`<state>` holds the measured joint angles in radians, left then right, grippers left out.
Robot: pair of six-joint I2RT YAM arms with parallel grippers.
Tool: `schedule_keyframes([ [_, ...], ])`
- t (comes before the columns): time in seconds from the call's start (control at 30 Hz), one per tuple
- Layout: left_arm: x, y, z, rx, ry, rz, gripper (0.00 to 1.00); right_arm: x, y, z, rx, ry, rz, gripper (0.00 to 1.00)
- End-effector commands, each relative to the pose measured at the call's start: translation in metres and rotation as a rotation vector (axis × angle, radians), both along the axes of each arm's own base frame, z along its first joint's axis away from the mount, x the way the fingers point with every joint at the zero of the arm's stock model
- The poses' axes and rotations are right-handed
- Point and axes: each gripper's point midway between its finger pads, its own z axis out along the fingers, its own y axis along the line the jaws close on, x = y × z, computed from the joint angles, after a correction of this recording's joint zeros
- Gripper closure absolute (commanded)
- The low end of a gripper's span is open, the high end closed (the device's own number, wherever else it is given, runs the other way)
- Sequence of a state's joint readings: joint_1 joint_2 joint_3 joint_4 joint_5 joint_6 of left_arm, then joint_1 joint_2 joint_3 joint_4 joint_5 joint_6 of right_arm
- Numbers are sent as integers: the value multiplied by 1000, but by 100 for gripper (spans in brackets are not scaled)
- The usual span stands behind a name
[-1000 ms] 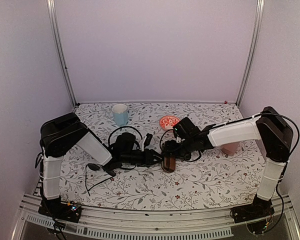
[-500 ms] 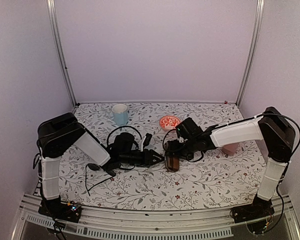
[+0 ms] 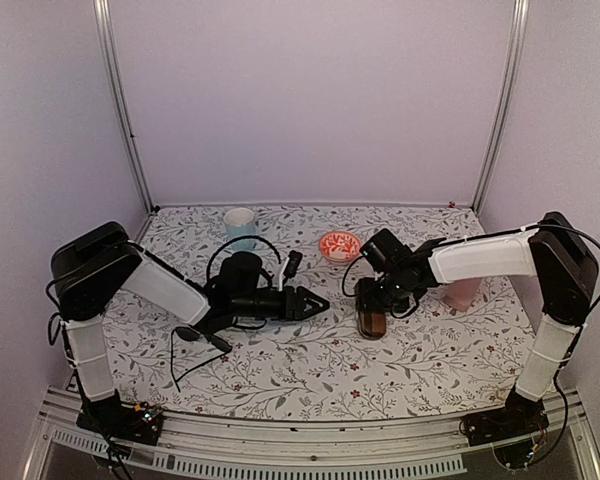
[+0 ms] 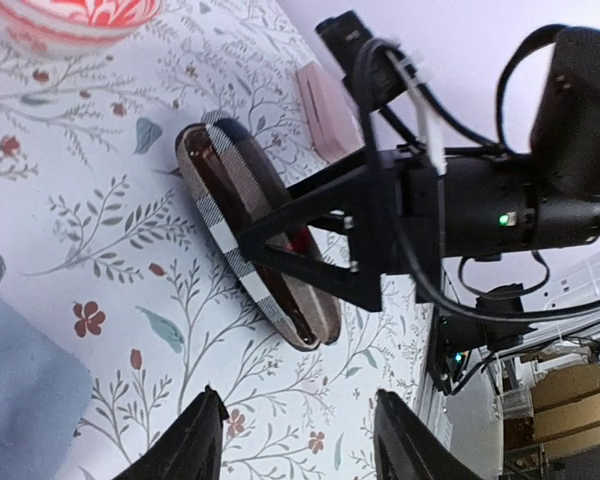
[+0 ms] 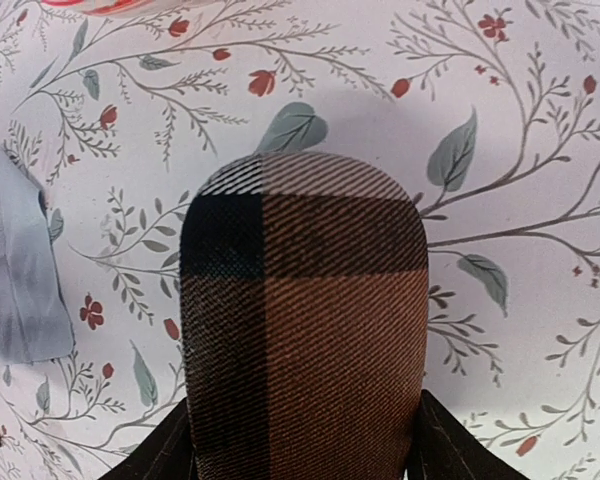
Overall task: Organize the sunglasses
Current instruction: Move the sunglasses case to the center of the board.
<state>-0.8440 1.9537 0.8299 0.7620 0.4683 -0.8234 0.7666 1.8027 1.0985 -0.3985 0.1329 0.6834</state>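
Floral-print surface (image 3: 430, 360), white with leafy sprigs and small red flowers. At the back stands a pale blue cup (image 3: 240, 228), with a red-and-white bowl (image 3: 339, 245) to its right; a brown plaid case (image 3: 371, 323) lies flat right of centre, and a pink case (image 3: 462, 294) lies further right. Black sunglasses (image 3: 190, 335) lie front left with one thin arm trailing toward the near edge, and a grey-blue flat piece (image 5: 15, 260) lies near the plaid case.

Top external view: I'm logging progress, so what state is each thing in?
brown case: flat on table, clamped by right end effector
left end effector: open, empty
black sunglasses: loose on table, uncased
pink case: partly hidden, state unclear
cup: upright
bowl: upright
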Motion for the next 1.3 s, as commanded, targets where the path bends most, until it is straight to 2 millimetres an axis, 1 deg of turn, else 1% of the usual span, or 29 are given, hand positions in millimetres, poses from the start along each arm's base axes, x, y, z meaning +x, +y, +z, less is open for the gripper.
schedule_keyframes([
  [0.0,-1,6,22,20,-88,20,48,5,-14,15,-136,-41,18,33],
  [0.1,0,10,27,36,-109,36,48,4,-11,16,-128,-36,31,24],
  [0.3,0,13,26,48,-116,43,48,0,-5,21,-63,-43,39,15],
  [0.4,0,14,24,51,-112,43,48,0,-6,24,-51,-49,31,16],
  [0.5,-1,14,22,52,-106,43,48,0,-6,23,-27,-45,25,18],
  [0.73,-2,15,24,47,-106,41,48,-4,-3,8,22,-5,35,25],
  [0.83,-2,18,28,55,-121,48,48,-7,0,7,39,-2,48,25],
  [0.97,7,29,34,124,-185,100,47,-12,10,17,70,-29,92,20],
  [1.03,12,36,38,159,-217,130,46,-16,10,13,43,-13,105,18],
  [1.13,18,46,42,198,-244,162,45,-20,3,2,-30,10,99,17],
  [1.27,23,56,48,217,-258,190,43,-24,-3,-9,-120,34,110,15],
])
